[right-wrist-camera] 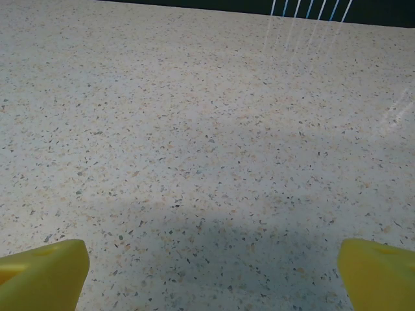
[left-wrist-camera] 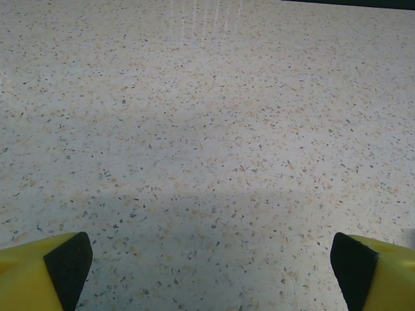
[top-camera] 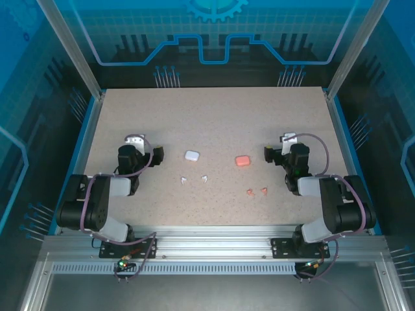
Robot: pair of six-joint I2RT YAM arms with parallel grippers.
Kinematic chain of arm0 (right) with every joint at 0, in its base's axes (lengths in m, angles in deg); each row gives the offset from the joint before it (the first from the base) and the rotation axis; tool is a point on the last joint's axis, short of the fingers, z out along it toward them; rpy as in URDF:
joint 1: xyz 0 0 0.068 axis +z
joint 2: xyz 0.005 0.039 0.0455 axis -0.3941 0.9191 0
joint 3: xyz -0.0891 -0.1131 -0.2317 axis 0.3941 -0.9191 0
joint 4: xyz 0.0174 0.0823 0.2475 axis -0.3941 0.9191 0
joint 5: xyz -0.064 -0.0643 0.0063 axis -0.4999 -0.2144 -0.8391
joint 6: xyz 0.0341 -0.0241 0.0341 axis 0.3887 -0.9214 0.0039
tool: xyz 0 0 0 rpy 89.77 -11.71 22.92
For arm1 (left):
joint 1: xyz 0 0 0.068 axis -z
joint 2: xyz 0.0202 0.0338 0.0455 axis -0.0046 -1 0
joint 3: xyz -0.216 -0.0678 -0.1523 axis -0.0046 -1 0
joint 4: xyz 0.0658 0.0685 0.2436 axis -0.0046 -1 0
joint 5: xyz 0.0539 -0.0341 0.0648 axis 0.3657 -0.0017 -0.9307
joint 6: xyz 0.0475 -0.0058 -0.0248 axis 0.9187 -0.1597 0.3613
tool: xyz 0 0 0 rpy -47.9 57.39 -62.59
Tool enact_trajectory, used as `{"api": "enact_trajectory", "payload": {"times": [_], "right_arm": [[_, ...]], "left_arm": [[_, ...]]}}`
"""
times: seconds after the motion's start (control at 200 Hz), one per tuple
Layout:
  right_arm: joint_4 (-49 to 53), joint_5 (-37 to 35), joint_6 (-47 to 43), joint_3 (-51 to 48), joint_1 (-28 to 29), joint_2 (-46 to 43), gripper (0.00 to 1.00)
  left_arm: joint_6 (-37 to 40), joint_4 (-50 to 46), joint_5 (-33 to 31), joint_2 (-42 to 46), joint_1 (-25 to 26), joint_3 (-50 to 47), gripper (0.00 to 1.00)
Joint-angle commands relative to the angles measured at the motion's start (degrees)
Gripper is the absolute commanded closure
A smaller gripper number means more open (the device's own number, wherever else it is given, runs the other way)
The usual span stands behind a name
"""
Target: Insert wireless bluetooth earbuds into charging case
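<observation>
Flanking tiny stemmed white plastic earbuds (top-camera: 184,180) and salmon-pink earbuds (top-camera: 264,190), left end effector (top-camera: 157,155) and right end effector (top-camera: 267,154) are gaping wide.

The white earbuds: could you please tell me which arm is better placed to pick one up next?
Left, probably. The white earbuds lie on the left arm's side, closer to the open left tool; the right tool is farther away, past the pink earbuds.
</observation>
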Motion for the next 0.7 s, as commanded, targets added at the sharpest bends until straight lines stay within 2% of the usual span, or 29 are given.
{"api": "enact_trajectory", "payload": {"times": [0.0,0.695], "right_arm": [[-1.66,0.27,-0.12,1.16,0.06,0.67,0.00],[-1.31,1.07,0.05,1.39,-0.25,0.68,0.00]], "left_arm": [[-0.38,1.94,0.32,-0.51,-0.32,1.39,0.01],[-0.17,1.83,1.35,-0.59,-0.34,1.47,0.01]]}}
